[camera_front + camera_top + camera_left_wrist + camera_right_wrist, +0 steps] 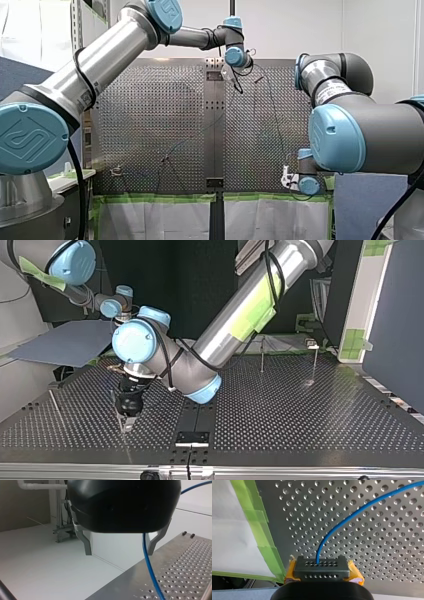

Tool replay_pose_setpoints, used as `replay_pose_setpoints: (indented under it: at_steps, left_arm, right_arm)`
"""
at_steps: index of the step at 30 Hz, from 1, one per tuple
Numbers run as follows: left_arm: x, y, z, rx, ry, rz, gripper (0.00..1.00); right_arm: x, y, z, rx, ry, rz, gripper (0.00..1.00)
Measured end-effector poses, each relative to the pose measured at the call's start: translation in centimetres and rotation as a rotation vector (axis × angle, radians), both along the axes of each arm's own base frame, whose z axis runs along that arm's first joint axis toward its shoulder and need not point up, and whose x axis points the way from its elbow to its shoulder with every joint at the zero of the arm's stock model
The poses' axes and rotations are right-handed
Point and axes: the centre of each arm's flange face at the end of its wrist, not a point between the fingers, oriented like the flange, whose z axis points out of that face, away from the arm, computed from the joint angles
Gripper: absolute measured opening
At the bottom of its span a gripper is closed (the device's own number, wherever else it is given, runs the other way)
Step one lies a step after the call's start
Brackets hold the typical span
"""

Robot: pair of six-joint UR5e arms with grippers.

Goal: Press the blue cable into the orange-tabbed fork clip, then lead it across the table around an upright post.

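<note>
The blue cable (352,515) arcs over the perforated table (387,555) and ends between the yellow pads (355,573) of my right gripper (322,566), which is shut on it near the green-taped edge. My right gripper (286,177) sits low at the front view's right. My left gripper (120,552) is open over the far table edge, and the cable (147,555) hangs loose between its metal fingers (87,546), close to one of them. It shows at the far middle (232,70) and, in the top view, high over the table (127,415). I cannot make out the orange-tabbed clip.
Two thin upright posts (262,355) (315,360) stand at the top view's far right. A third stands at that view's left. A dark centre strip (215,130) splits the table. Green tape (262,530) lines the near edge.
</note>
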Motion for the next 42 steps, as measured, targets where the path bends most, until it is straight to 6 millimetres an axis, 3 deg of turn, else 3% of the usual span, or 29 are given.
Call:
replay_pose_setpoints:
  at_steps: [11, 18, 27, 42]
  left_arm:
    - [1.1, 0.3, 0.3, -0.028, -0.044, 0.022, 1.0]
    - [2.6, 0.0, -2.3, 0.019, -0.035, 0.043, 1.0]
    - [4.6, -0.1, -7.2, 0.137, 0.008, 0.116, 1.0]
    - [3.1, -0.2, -5.5, 0.266, 0.005, 0.192, 1.0]
  right_arm:
    - [-1.2, -1.0, 0.3, -0.006, -0.017, -0.021, 0.0]
    - [-1.5, -1.1, 0.3, -0.004, -0.019, -0.025, 0.0]
    - [-1.4, -1.0, 0.2, -0.001, -0.016, -0.02, 0.0]
    - [-1.1, -0.9, 0.2, 0.0, -0.013, -0.012, 0.0]
